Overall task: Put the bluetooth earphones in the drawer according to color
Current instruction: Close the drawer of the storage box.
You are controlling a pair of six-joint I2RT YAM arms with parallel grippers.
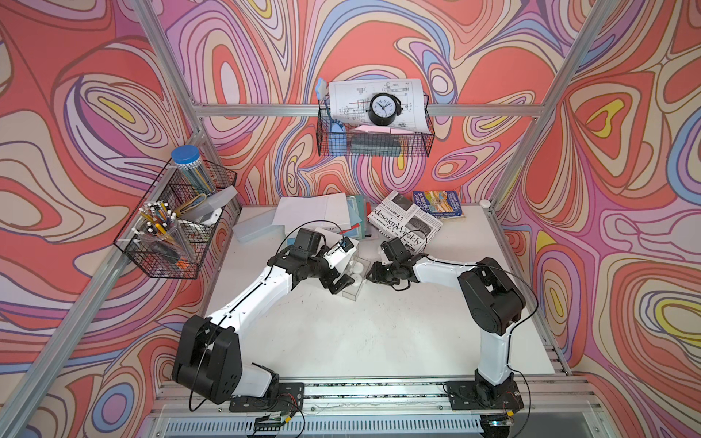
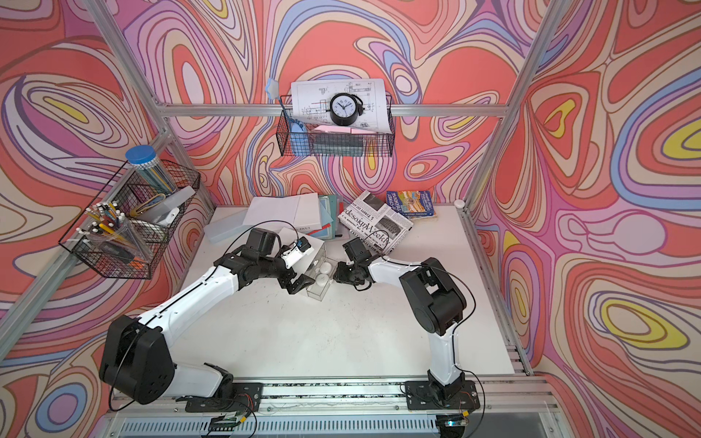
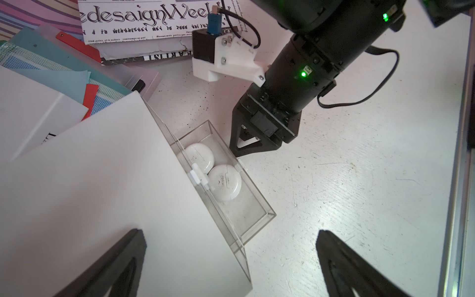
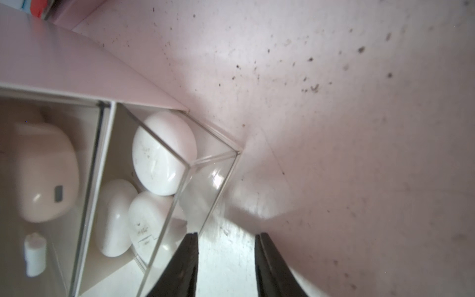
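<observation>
Bluetooth earphones (image 4: 164,154) in white sit three to the pulled-out clear drawer (image 3: 257,213), robot fingers apart close by.

Spread wide, the left fingers (image 3: 110,267) hang one over the white cabinet (image 3: 102,180) top, one over the surface (image 3: 359,167). The right fingers (image 4: 186,267) stand partly apart, empty, just beside the drawer's front wall. A beige-pink case (image 4: 46,174) shows through the shut drawer (image 4: 61,231) next to it. A newspaper (image 3: 154,20) lies farther back.
</observation>
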